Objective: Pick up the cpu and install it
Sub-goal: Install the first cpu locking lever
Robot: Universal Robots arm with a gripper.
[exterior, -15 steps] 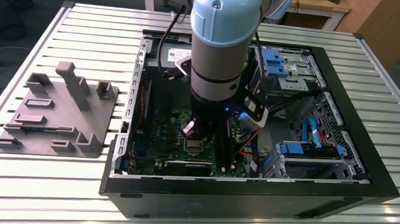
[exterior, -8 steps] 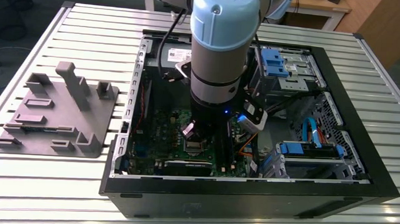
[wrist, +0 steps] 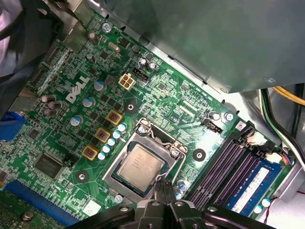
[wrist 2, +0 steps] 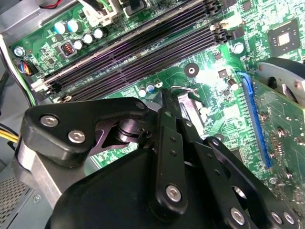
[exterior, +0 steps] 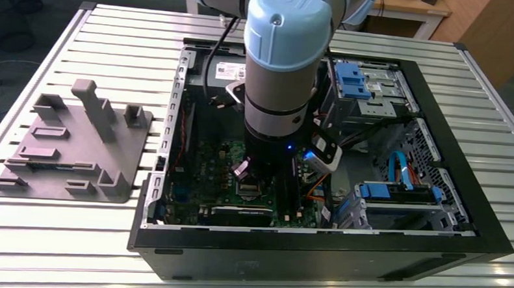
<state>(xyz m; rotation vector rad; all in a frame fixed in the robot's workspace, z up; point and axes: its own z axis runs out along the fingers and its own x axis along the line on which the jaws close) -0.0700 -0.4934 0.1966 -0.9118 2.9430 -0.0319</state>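
Down on the green motherboard (wrist: 71, 143), the cpu (wrist: 139, 164), a small flat square chip with a pale silver-grey metal top, lies flat inside the rectangular silver metal socket frame (wrist: 147, 162), its edges square to the frame's sides. It appears already seated in the socket, so the placing part of the task looks done.

Just beyond one corner of that frame, in the first wrist view, the black metal gripper (wrist: 164, 205) hangs above the board, its tips toward the chip but clear of it. The chip lies just ahead of the fingers (wrist: 167, 193), nearly in line with them, and nothing sits between the pads. The fingers stand drawn close together, with only a thin slit between them, and they hold nothing. In the second wrist view the same black fingers (wrist 2: 167, 124) point down beside a bent silver wire lever (wrist 2: 186, 90) at the socket's edge; I cannot tell if they touch it.

Beside the socket run the long dark memory slots (wrist: 224, 167). In the exterior view the arm reaches straight down into the open black computer case (exterior: 461, 244), which rests on a slatted white metal table (exterior: 79, 240), with a grey plastic tray with upright posts (exterior: 75, 142) well apart on the exterior view's left.
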